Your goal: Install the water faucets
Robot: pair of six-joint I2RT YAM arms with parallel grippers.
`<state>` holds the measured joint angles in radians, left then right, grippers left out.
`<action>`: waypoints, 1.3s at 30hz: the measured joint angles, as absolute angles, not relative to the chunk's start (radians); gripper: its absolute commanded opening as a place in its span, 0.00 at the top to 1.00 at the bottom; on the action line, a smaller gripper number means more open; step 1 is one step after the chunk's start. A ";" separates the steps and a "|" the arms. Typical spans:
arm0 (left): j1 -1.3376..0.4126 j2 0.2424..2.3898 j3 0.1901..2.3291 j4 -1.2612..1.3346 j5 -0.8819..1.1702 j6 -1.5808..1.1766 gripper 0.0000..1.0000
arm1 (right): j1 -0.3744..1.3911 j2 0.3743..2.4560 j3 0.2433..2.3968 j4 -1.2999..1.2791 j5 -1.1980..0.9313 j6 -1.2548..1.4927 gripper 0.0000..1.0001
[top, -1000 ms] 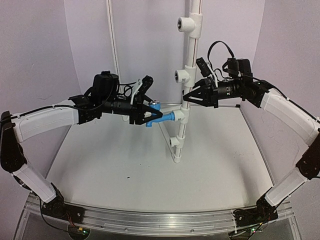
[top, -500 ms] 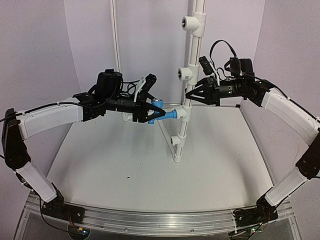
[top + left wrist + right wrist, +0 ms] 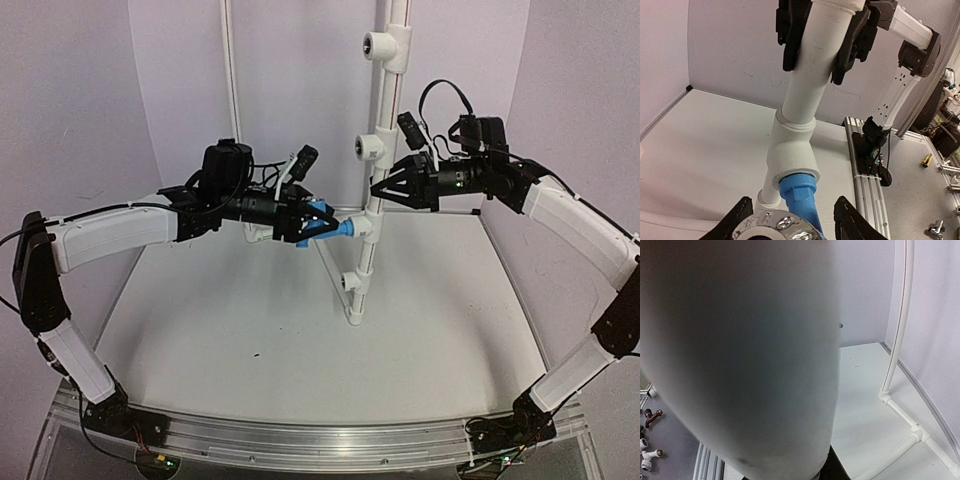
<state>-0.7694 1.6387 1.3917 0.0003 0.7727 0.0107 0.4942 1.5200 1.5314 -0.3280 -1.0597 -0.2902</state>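
Blue plastic faucet [image 3: 337,229] sits nose-first in the third tee [image 3: 364,228] from the top of the upright pipe [image 3: 378,120], and the left wrist view shows its collar right at the socket mouth. My left gripper [image 3: 316,222] is open around its knob end. My right gripper [image 3: 378,190] is closed around the pipe just above that tee, bracing it. To thread this well, I judge I should hold the faucet dead in line with the socket and turn it about its own axis without pushing sideways. The right gripper should take the twist so the pipe neither leans nor spins. I cannot tell how deep the thread has bitten. By count: one faucet, four tees on the pipe, three of them with empty sockets, and two grippers.
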 measured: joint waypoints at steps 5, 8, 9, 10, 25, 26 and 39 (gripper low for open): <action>-0.744 1.648 1.372 0.093 0.845 -0.189 0.59 | 0.495 1.520 1.531 -0.327 -1.056 -0.290 1.00; -0.728 1.670 1.371 0.154 0.886 -0.318 0.68 | 0.495 1.520 1.531 -0.326 -1.053 -0.289 1.00; -0.724 1.679 1.371 0.175 0.906 -0.360 0.71 | 0.495 1.520 1.531 -0.325 -1.051 -0.287 1.00; -0.721 1.687 1.371 0.195 0.922 -0.396 0.73 | 0.494 1.520 1.531 -0.325 -1.050 -0.285 1.00; -0.708 1.710 1.372 0.256 0.969 -0.598 0.98 | 0.494 1.520 1.531 -0.319 -1.033 -0.274 1.00; -0.708 1.710 1.373 0.252 0.966 -0.601 0.99 | 0.494 1.520 1.531 -0.319 -1.033 -0.273 1.00; -0.716 1.662 1.385 0.070 0.863 -0.566 0.51 | 0.499 1.521 1.531 -0.310 -1.006 -0.265 1.00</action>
